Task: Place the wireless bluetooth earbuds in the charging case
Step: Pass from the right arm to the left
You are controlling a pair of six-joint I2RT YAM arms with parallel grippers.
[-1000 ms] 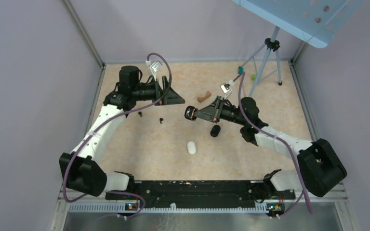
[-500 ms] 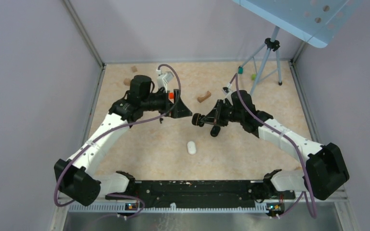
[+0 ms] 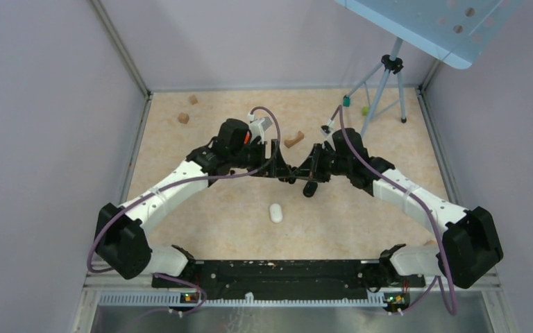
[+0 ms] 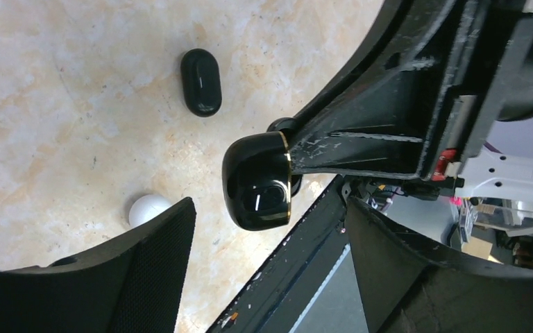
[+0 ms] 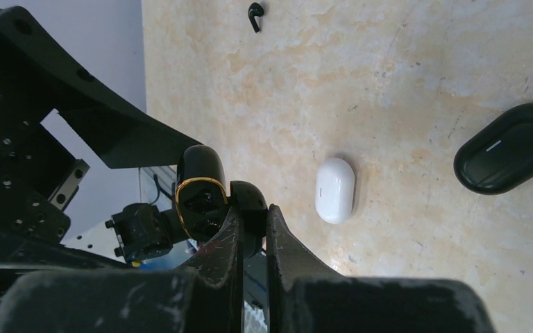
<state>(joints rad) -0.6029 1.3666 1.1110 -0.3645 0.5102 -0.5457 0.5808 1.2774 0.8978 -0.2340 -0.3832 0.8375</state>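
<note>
Left end effector (image 4: 269, 208): jaws wide apart, flanking glossy black gold-rimmed charging case (image 4: 258, 182), not touching. Right end effector (image 5: 252, 220): clamped on that case, above beige marbled counter (image 3: 222, 215). Small black earbud (image 5: 254, 16) lies on counter beyond case. White oval pod (image 3: 275, 212), black oval pod (image 3: 310, 189) nearby.

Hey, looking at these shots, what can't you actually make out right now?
Case: in the top view, hidden where the left gripper and right gripper meet.
Case's inside: in the right wrist view, too dark to tell whether it is empty.
Earbud: too small for detail in the right wrist view; I can't find it in the top view.
</note>
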